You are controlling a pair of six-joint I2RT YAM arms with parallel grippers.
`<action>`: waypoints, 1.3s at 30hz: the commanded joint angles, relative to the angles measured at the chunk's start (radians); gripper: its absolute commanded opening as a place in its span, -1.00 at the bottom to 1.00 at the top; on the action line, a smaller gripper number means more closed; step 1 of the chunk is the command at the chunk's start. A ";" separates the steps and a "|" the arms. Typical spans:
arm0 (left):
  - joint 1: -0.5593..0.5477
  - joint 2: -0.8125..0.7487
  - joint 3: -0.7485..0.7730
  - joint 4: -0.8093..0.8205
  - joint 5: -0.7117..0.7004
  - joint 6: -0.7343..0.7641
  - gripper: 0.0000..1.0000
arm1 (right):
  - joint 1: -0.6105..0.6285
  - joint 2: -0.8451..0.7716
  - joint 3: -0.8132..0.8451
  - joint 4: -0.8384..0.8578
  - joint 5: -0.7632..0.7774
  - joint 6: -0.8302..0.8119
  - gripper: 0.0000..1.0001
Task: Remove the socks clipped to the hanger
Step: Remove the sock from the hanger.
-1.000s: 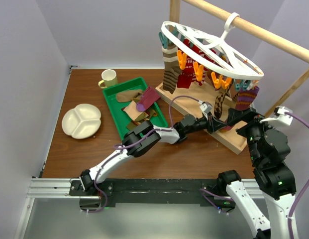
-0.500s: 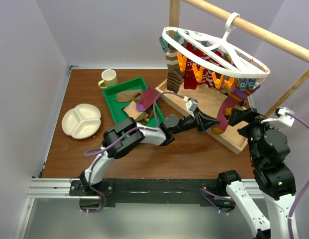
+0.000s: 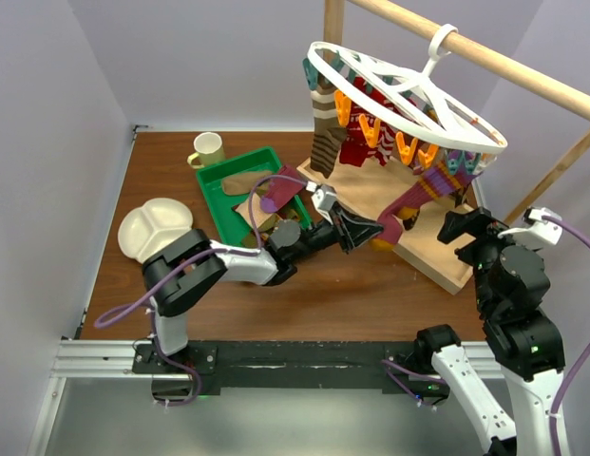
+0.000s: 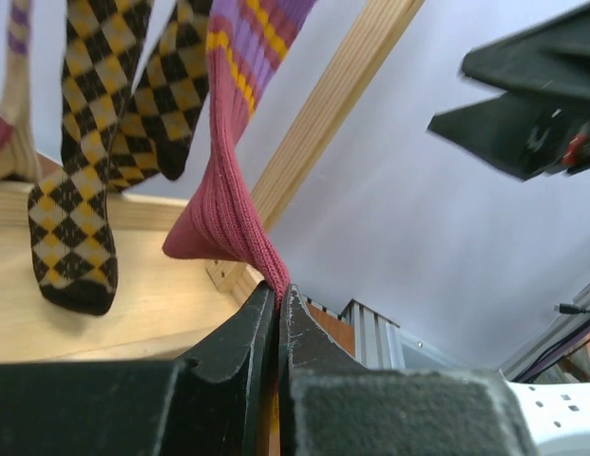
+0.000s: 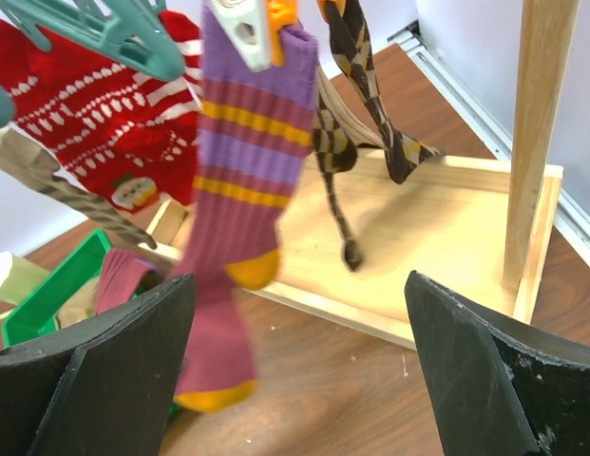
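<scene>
Left fingers [image 4: 233,347] pinched shut on toe of maroon purple-striped sock [image 4: 221,204]; sock stretches up from them to its clip [image 5: 252,28] on hanger [image 3: 409,90]. Right fingers [image 5: 485,380] spread wide, empty, the sock hanging ahead of them, not touching.

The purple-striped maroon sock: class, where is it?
In the top view, right of centre, the sock stretches from the hanger's rim down to the left gripper, shut on its lower end, above the wooden base.

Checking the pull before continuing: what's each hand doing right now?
Left hand: closed on the maroon striped sock.
Right hand: open, holding nothing.
</scene>
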 commanded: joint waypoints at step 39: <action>0.122 -0.609 -0.215 -0.350 -0.300 0.029 -1.00 | -0.001 -0.070 -0.226 0.404 -0.161 -0.026 0.93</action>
